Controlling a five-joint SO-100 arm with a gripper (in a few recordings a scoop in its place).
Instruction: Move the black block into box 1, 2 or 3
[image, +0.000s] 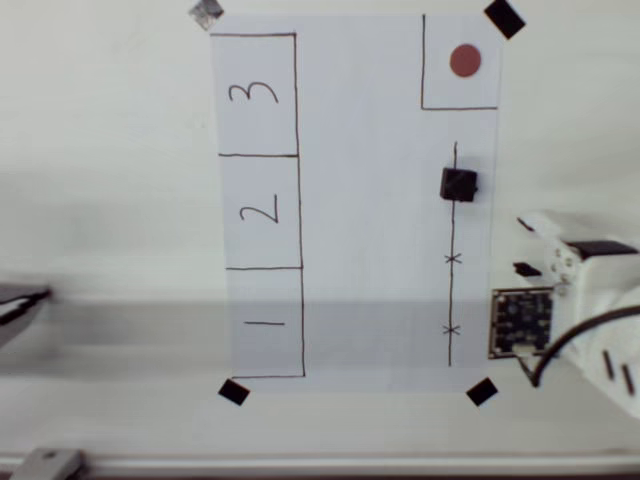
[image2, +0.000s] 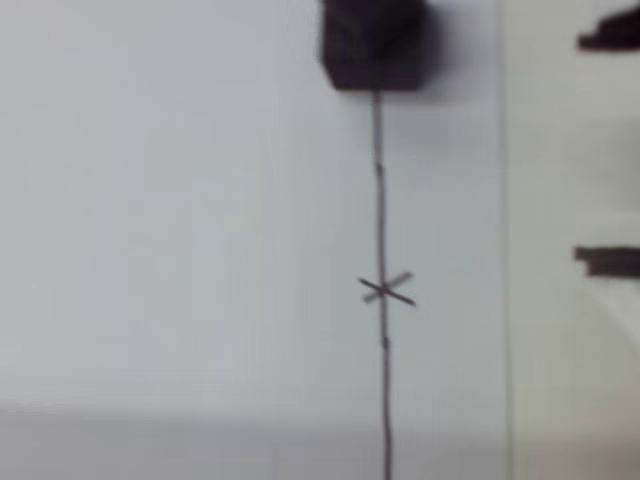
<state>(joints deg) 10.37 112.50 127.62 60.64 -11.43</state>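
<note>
Matte black, the cube-shaped black block (image: 459, 185) (image2: 374, 42) sits on a pen-drawn line right of centre in the overhead view, well apart from box 2 (image: 261, 211) on smooth white paper (image: 370, 230). The gripper is partly open.

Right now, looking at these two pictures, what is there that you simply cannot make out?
- The black block: in the wrist view its top is cut off by the upper edge, and it is blurred.
- The robot arm: in the overhead view the right edge cuts it off.
- A dark object at the overhead view's left edge: cut off, unidentifiable.
</note>
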